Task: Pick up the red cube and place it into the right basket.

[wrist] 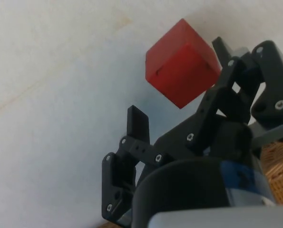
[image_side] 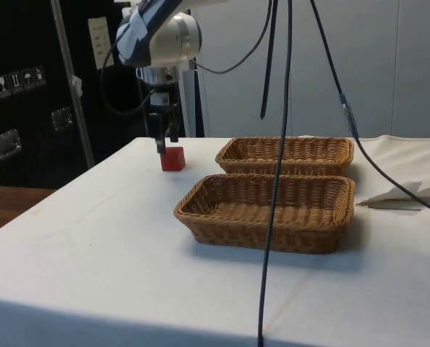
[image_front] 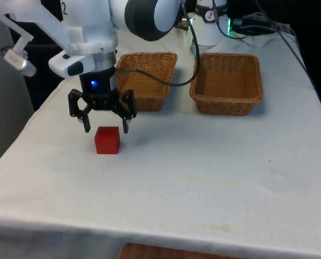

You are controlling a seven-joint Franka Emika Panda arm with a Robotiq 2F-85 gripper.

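The black two-finger gripper (image_front: 106, 128) is held with fingers spread wide just above the small red cube (image_front: 107, 140), which is set on the white-clothed table (image_front: 203, 178) at eight o'clock from two rectangular wicker baskets (image_front: 147, 78).

Red cube (image_front: 107, 140): smooth, matt faces, looks like painted wood. Both baskets (image_front: 145, 79) (image_front: 227, 82): woven wicker, rough texture. Table cloth (image_front: 203, 172): white fabric, matt, slightly creased. Gripper (image_front: 106, 128): black matt plastic w/ small metal screws.
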